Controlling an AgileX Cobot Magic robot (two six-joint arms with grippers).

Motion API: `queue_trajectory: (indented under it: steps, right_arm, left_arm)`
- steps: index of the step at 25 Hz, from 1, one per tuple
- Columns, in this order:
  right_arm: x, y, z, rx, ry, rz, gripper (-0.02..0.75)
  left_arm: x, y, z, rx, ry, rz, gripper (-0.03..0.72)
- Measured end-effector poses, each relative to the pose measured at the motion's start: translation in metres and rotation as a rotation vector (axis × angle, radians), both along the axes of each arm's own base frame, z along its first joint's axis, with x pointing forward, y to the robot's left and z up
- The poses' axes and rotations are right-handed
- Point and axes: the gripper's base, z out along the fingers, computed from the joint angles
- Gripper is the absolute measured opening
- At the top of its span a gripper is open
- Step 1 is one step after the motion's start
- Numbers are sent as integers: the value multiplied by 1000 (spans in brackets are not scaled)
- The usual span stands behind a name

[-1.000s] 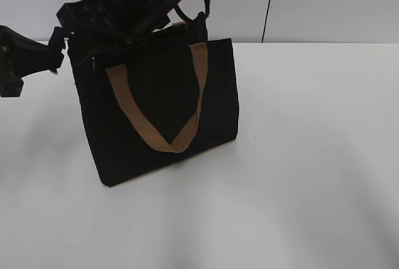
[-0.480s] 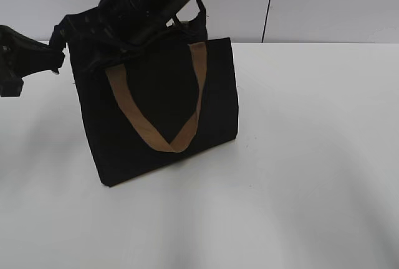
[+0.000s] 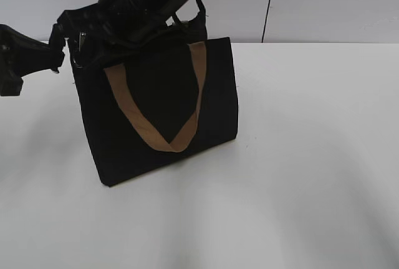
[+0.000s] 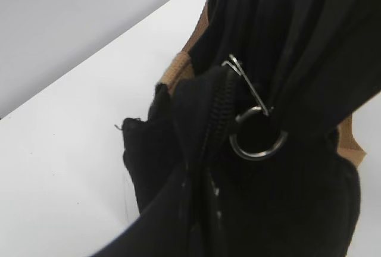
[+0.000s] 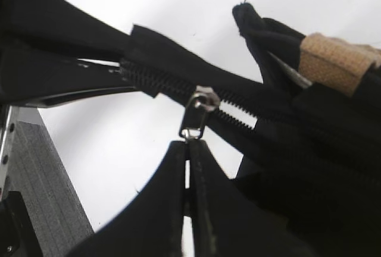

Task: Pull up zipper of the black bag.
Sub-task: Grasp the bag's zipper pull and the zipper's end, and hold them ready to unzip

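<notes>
The black bag [image 3: 162, 107] stands on the white table with a tan strap handle [image 3: 193, 94] hanging down its front. The zipper [image 5: 238, 111] runs along its top edge. My right gripper [image 5: 189, 144] reaches across over the bag's top left corner [image 3: 84, 45] and is shut on the silver zipper pull [image 5: 193, 127], just below the slider [image 5: 203, 99]. My left gripper [image 4: 208, 209] is shut on the black fabric at the zipper's end; it shows at the left of the exterior view [image 3: 59, 54]. The pull's ring [image 4: 259, 144] hangs beside the zipper.
The white table [image 3: 299, 157] spreads to the right and front of the bag. A grey wall [image 3: 324, 1] stands behind it. A tan tab [image 5: 333, 60] sits at the bag's top in the right wrist view.
My right gripper has closed at the bag's top left corner, and the silver pull now shows there. The left gripper has stayed put.
</notes>
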Motion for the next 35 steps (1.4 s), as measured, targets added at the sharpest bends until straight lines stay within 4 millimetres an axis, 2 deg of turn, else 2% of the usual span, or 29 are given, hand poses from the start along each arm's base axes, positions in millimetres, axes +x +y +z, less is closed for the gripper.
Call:
queue_trajectory:
  steps: [9,11,15,19,29,31,34,35]
  right_arm:
    - [-1,-1,-2,-23,7,12,-4]
    - [-2,-1,-2,-27,10,16,43]
    - [-2,-1,-2,-25,17,9,199]
    - [-1,-1,-2,-19,21,-6,243]
    - [3,0,1,11,-8,-42,226]
    - [3,0,1,12,-8,-43,174]
    - [4,-1,0,-2,-19,-40,19]
    - [4,-1,0,-11,-25,-37,7]
  left_arm:
    - [-4,0,9,-5,-25,5,7]
    - [-4,0,9,-14,-18,9,7]
    - [-4,-1,9,-25,-12,7,7]
    - [-7,-1,13,-36,-15,12,7]
    - [-13,-2,20,-28,-16,-4,7]
    - [-13,-2,20,-29,-16,-4,7]
    - [-13,-2,20,-29,-15,-4,7]
    - [-13,-2,20,-30,-15,-3,7]
